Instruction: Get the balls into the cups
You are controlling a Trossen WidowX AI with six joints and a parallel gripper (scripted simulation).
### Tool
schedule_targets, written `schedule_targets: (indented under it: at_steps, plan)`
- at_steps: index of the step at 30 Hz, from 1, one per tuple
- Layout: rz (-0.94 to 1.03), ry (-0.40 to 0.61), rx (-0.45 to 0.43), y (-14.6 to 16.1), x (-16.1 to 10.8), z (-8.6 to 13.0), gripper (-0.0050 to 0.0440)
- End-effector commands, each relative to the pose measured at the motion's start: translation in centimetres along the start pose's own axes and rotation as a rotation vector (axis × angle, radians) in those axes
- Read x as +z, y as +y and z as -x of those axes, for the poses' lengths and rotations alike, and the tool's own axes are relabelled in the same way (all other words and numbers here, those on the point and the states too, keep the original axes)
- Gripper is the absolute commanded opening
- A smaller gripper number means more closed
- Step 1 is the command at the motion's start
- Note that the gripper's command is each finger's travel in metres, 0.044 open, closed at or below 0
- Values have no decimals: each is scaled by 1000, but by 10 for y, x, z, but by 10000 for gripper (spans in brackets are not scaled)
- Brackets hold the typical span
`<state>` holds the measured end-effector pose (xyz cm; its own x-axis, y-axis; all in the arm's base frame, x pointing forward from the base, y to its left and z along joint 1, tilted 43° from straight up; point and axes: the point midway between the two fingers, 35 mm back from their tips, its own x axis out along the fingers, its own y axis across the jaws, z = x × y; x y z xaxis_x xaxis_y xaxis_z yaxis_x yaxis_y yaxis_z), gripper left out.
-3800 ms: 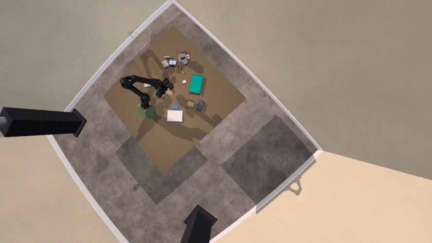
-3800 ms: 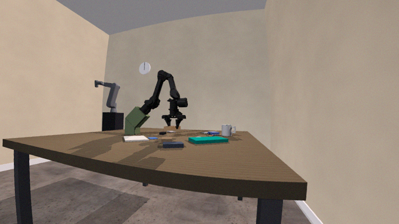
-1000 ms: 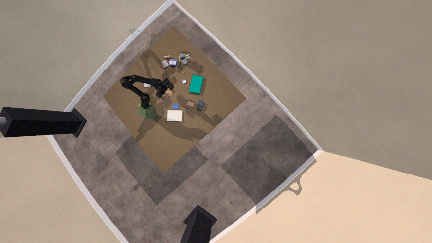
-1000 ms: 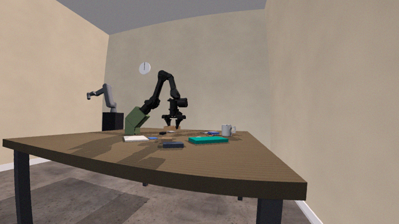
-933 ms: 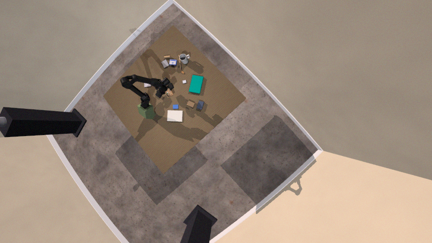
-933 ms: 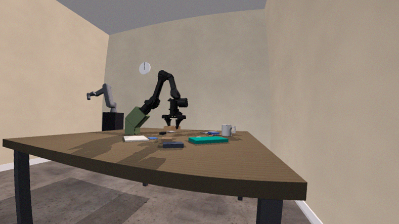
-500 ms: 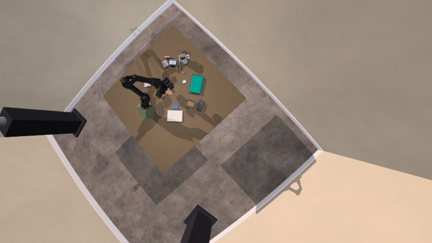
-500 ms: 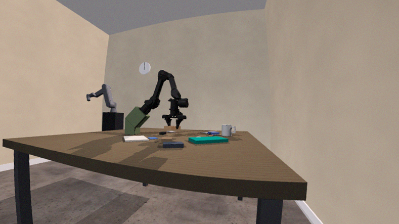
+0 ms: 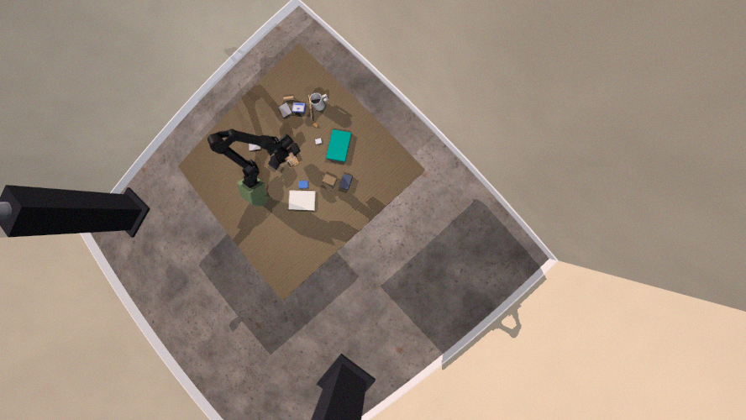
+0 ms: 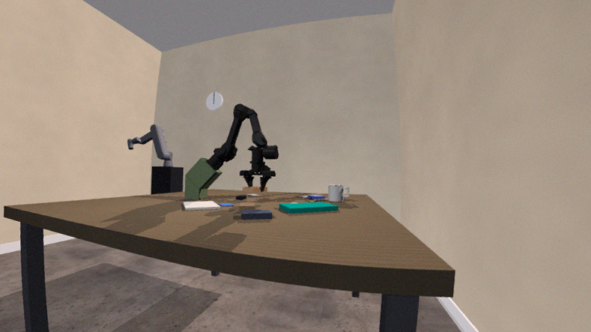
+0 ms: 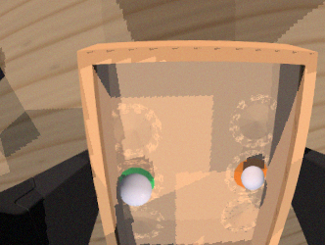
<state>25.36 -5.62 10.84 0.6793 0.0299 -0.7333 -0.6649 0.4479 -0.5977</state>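
Observation:
The wooden puzzle (image 11: 195,162) fills the wrist view, a shallow tray with a raised rim under a clear cover. The large white ball (image 11: 135,188) sits in the green cup (image 11: 138,177) at the left. The small white ball (image 11: 253,177) sits in the orange cup (image 11: 245,173) at the right. My gripper (image 10: 255,180) is shut on the puzzle's near end; its dark fingers show at the lower corners of the wrist view. In the exterior view the puzzle (image 10: 251,188) is low at the table top below the fingers. It also shows in the top view (image 9: 291,160).
On the table are a teal box (image 9: 338,144), a grey mug (image 9: 317,101), a white pad (image 9: 302,200), a dark phone-like block (image 9: 345,181), a small blue block (image 9: 303,184) and several small items near the mug. The arm's green base (image 9: 252,192) stands beside the pad.

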Motion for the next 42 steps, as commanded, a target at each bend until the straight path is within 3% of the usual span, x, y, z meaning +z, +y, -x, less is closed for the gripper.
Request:
schedule_targets:
  at_steps: [1,16,26,36,42]
  plan:
    - [-1,-3,-6,-1,0,1,0]
    - [1,-2,-5,-2,1,3,0]
    - [3,1,-4,-3,1,-50,0]
    - [3,1,-4,-3,1,-51,0]
    - [8,-3,-7,-4,2,-49,144]
